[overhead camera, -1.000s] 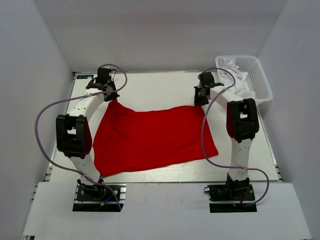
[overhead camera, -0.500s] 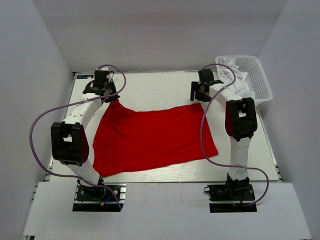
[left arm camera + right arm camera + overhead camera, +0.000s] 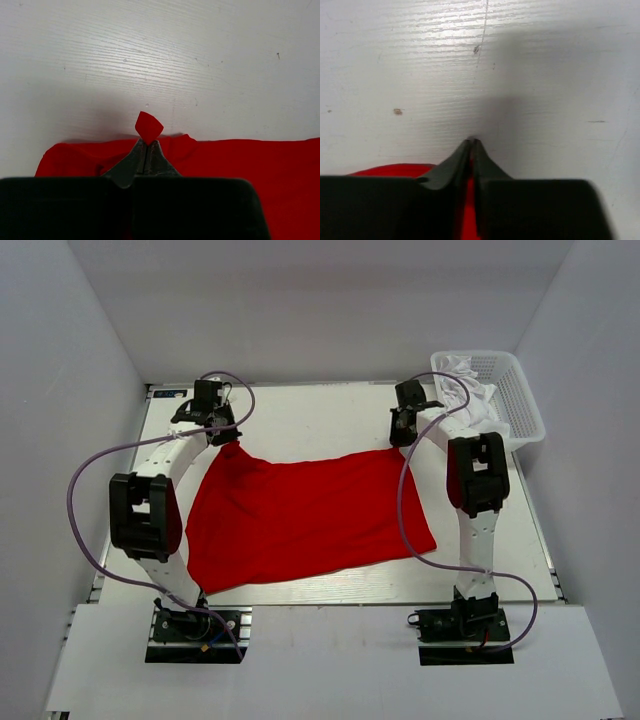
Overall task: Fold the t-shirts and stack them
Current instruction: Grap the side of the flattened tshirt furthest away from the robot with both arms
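The red t-shirt (image 3: 310,515) lies spread out on the white table (image 3: 300,405), between the two arms. Its two far corners reach up to the grippers. The left gripper (image 3: 146,146) has its jaws pressed tight together on the far left corner — a small red tip of cloth pokes out past the fingertips. The right gripper (image 3: 471,146) is pinched closed too, at the far right corner. Only a thin strip of red shows between its fingers, and no cloth sticks out past the tips, so its hold looks small.

That small hold is the main worry. If the arms pull the far edge toward the near side to make a fold, the right corner could slip out, because so little cloth is caught there. Then one side would drop and the fold would come out crooked.

The two arms also need to move together. If one goes faster or higher than the other, the shirt would get tugged sideways and bunch up. The near edge sits close to the front edge of the table, so a hard pull could drag it over the side.

The white basket (image 3: 515,390) with white clothes (image 3: 468,380) in it stands just beside the right arm — a wide swing there could bump it.
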